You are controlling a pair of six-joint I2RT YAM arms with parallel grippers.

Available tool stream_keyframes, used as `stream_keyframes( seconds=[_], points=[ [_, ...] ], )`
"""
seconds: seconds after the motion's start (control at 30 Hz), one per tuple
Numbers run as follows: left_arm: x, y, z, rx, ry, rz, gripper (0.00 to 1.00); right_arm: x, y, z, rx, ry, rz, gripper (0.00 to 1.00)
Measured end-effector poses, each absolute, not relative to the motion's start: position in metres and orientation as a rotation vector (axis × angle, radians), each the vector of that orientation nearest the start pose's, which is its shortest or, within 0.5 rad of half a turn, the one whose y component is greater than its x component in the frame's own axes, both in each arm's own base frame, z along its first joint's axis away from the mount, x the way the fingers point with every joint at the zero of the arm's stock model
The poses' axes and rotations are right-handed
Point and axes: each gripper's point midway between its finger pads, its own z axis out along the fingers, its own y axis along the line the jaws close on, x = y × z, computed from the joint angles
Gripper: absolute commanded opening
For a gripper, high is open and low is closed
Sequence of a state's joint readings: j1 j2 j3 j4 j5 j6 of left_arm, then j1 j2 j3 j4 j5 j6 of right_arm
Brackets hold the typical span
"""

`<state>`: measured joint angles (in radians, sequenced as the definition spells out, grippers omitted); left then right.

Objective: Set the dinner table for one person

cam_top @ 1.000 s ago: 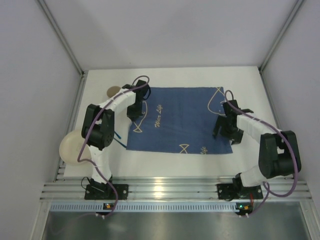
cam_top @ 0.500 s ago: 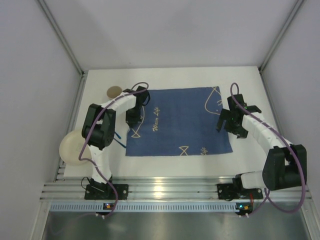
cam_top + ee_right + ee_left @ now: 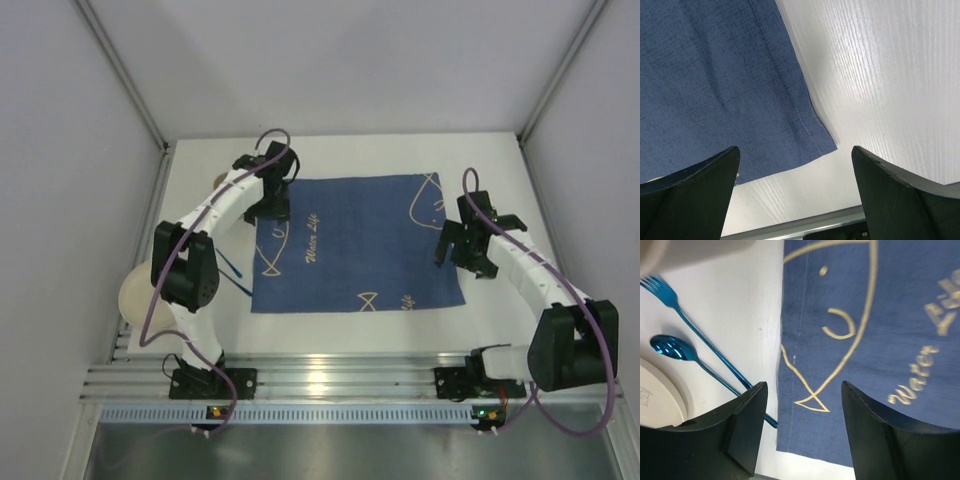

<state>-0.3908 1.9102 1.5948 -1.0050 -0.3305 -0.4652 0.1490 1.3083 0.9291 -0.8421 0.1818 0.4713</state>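
Item: dinner tabletop [image 3: 350, 150], lay under the placemat [image 3: 350, 240] | I judged it rigid, heavy, fixed: nothing to grasp | left end effector [image 3: 803, 385] parted, empty, near far-left corner | right end effector [image 3: 795, 150] wide, empty, near right edge

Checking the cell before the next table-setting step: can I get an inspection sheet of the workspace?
Surface: white table, mat lying flat mid-table.
Job's things: blue mat; fork, spoon and plate left of it, off the mat.
Clutter: nothing seen.
Grippers: left gripper open over the mat's left edge; right gripper open by its right edge; both hold nothing.
Cables: purple cables looped along both arms.
Surroundings: white walls; aluminium rail at the near edge.
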Motion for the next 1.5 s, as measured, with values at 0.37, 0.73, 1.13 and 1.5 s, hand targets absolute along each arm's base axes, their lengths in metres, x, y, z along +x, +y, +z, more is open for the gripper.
stream_keyframes(
  seconds=[0.37, 0.73, 1.13, 1.5],
  points=[
    [0.423, -0.112, 0.216, -0.227, 2.438, 0.169, 0.71, 0.244, 0.024, 0.095, 0.453, 2.704, -0.086, 0.93],
    [0.448, -0.011, 0.207, -0.495, 2.419, 0.279, 0.70, 0.234, 0.026, 0.108, 0.447, 2.682, -0.053, 0.93],
    [0.458, -0.006, 0.159, -0.516, 2.483, 0.258, 0.64, 0.226, 0.024, 0.107, 0.449, 2.711, -0.065, 0.93],
    [0.461, 0.021, 0.128, -0.599, 2.501, 0.261, 0.26, 0.222, 0.022, 0.106, 0.455, 2.722, -0.084, 0.93]
  ],
)
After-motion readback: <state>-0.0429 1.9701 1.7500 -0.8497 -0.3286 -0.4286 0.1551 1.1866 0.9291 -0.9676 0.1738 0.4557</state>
